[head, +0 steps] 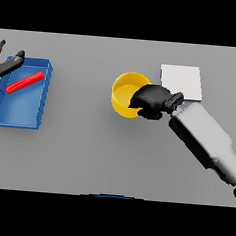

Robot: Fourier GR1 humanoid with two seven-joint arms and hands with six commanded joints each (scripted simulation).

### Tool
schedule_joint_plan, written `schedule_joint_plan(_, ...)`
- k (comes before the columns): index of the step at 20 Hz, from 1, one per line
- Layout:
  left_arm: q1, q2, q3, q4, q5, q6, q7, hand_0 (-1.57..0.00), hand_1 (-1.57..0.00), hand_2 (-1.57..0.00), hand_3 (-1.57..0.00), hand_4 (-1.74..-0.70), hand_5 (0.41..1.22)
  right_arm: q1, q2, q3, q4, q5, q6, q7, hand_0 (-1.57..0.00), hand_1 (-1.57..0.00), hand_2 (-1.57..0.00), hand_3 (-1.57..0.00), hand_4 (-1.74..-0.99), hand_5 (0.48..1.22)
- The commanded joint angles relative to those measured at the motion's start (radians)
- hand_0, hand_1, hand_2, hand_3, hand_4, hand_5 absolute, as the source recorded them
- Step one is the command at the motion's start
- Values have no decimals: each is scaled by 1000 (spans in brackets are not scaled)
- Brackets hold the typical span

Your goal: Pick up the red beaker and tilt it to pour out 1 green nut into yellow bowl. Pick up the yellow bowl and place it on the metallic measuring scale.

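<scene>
The yellow bowl (124, 93) stands on the grey table just left of centre-right, and what I can see of its inside is empty. My right hand (151, 100) is at the bowl's right rim, its dark fingers curled over the edge and gripping it. The metallic measuring scale (182, 81), a pale square plate, lies directly behind and to the right of that hand. The red beaker (24, 82) lies on its side inside the blue tray (42, 91) at the far left. My left hand (6, 63) hovers at the tray's back left corner, fingers spread.
The blue tray has raised walls and takes up the left edge of the table. My right forearm (208, 142) stretches diagonally from the lower right toward the bowl.
</scene>
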Motion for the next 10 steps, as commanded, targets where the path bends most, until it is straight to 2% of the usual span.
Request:
schedule_joint_plan(1, -5, -4, -1, 3, 3, -2, -2, 1, 1, 1, 1, -780, 702, -2, -13, -6, -10, 2, 5, 11, -1558, -1558, -1451, -1204, -1736, 1218)
schedule_joint_plan(3, -11, -8, 8, 2, 16, -4, 7, 1, 1, 1, 1, -788, 702, 9, -23, -15, -45, 5, 11, 60, -1563, -1562, -1447, -1199, -1738, 1219)
schedule_joint_plan(5, -11, -3, 13, 8, 21, -8, -5, 1, 1, 1, 1, -798, 702, 21, -18, -18, -82, -3, 27, 84, -1566, -1566, -1491, -1182, -1739, 1219)
schedule_joint_plan(6, -6, 1, 12, 7, 18, -8, -3, 1, 1, 1, 1, -799, 704, 28, -32, -27, -103, -9, 33, 75, -1567, -1567, -1507, -1179, -1739, 1219)
schedule_joint_plan(7, -1, -3, 11, 4, 19, -7, -9, 1, 1, 1, 1, -800, 704, 21, -40, -50, -95, -16, 35, 90, -1520, -1567, -1520, -1179, -1740, 1219)
schedule_joint_plan(8, -5, -5, 13, 6, 21, -6, 0, 1, 1, 1, 1, -806, 703, 20, -51, -62, -113, -15, 44, 125, -1530, -1568, -1518, -1177, -1740, 1220)
schedule_joint_plan(10, -5, -8, 18, -11, 34, -8, 17, 1, 1, 1, 1, -820, 717, 7, -72, -86, -92, -12, 17, 117, -1545, -1569, -1487, -1183, -1740, 1220)
